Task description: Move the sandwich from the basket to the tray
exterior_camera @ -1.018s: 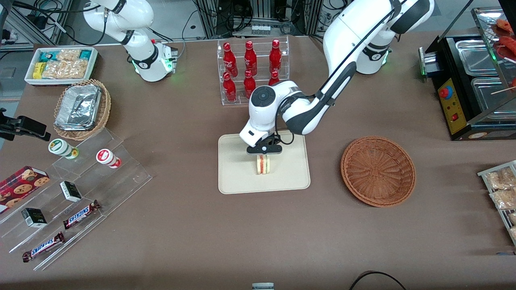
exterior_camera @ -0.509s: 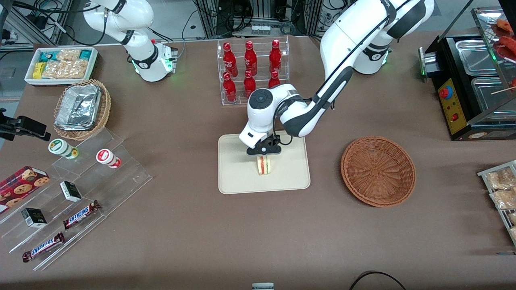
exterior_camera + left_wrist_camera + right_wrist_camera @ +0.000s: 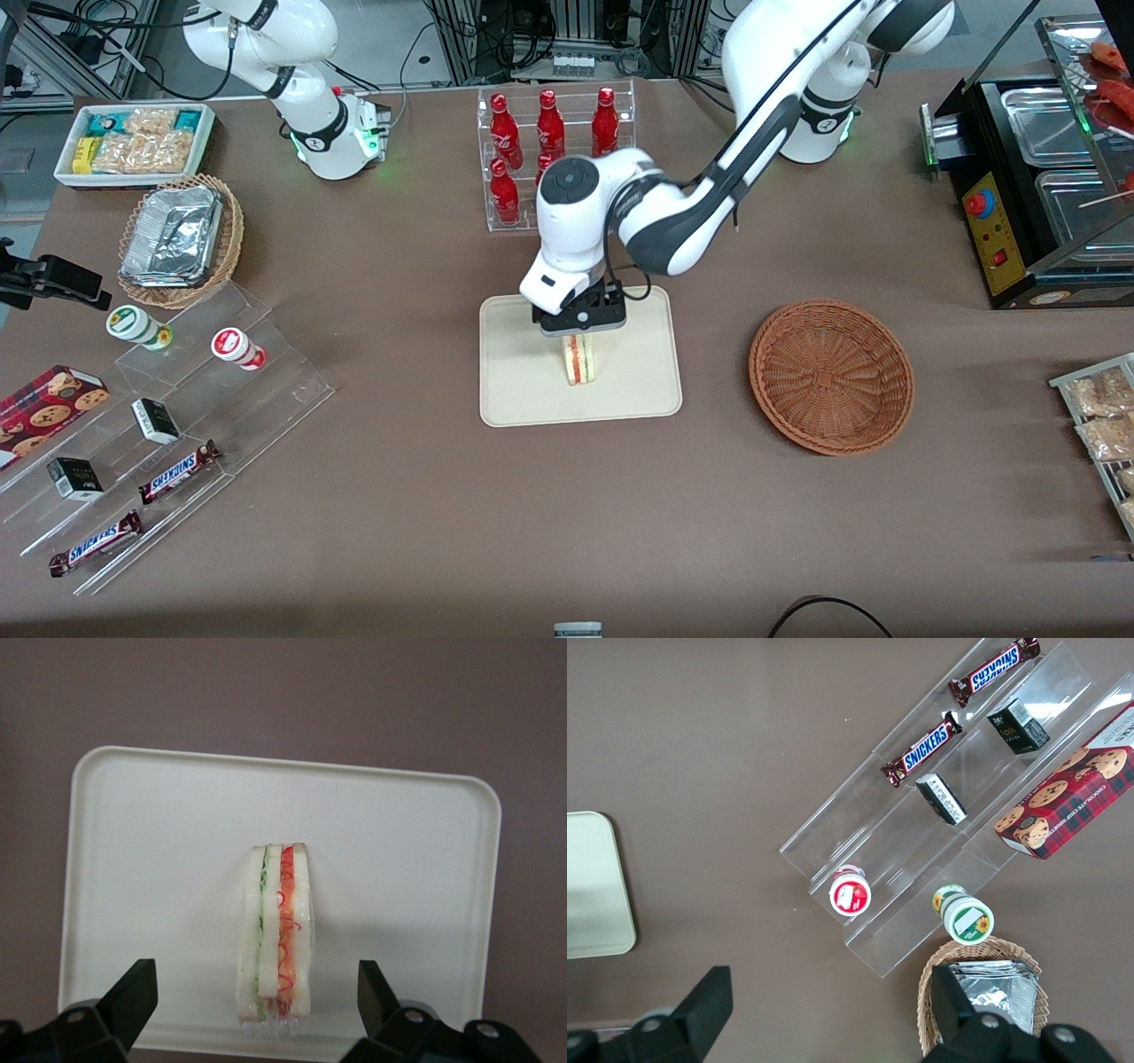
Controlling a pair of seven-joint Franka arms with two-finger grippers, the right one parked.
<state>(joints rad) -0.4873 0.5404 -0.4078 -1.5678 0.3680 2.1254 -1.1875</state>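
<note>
Lifted since a second ago, the gripper (image 3: 580,330) now hangs just above the sandwich (image 3: 580,359), fingers spread wide and holding nothing — the wedge stands on edge on the tray (image 3: 518,390), the basket (image 3: 831,376) empty. Placement looks done; what remains is retreating straight upward, clear of the bottle rack (image 3: 554,133) nearby

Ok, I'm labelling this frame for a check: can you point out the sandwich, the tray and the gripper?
sandwich (image 3: 276,930), left wrist view: on its red and green filling edge.
tray (image 3: 523,390), front view: on a bare part of its floor.
gripper (image 3: 580,326), front view: between the open fingers, just above the sandwich.
</note>
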